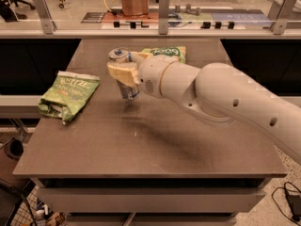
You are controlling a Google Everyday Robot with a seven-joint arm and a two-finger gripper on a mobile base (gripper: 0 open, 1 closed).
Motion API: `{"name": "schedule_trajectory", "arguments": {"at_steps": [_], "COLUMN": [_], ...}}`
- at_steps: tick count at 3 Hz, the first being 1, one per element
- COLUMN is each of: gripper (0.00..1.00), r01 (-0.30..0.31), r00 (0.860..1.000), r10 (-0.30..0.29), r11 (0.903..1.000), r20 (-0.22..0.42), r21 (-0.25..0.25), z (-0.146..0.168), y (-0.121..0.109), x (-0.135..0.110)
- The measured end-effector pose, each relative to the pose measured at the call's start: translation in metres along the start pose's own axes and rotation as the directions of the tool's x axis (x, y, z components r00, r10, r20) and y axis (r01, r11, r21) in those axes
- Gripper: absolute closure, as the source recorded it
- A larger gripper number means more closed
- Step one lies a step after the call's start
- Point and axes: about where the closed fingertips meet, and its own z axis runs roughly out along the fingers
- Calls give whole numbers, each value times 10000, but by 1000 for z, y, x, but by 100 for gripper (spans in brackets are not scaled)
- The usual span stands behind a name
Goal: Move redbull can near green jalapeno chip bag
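Observation:
The redbull can (pixel 127 89) is a slim silver-grey can, tilted and held above the brown table (pixel 150 145), left of centre. My gripper (pixel 124 68) is shut on it, with one tan finger (pixel 121 72) across its front. The green jalapeno chip bag (pixel 68 94), light green with white lettering and a white band, lies flat at the table's left edge, a short way left of the can. My white arm (pixel 221 98) reaches in from the right.
A brighter green chip bag (pixel 167 54) lies at the table's back, partly behind my wrist. A glass rail with metal posts (pixel 162 13) runs behind the table. A brown object (pixel 134 1) stands beyond it.

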Motion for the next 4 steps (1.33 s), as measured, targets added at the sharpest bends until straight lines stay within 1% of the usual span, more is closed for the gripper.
{"name": "schedule_trajectory", "arguments": {"at_steps": [1, 2, 3, 4], "gripper": [100, 100, 100, 100], "r01": [39, 91, 104, 142], "r00": [10000, 9988, 9952, 9909], "r10": [-39, -99, -109, -140], "r11": [9999, 9998, 9999, 9999], "r20": [32, 490, 978, 1338], "r21": [147, 175, 61, -3], "z": [8, 15, 22, 22], "y": [6, 9, 14, 21], "x": [17, 25, 30, 28]}}
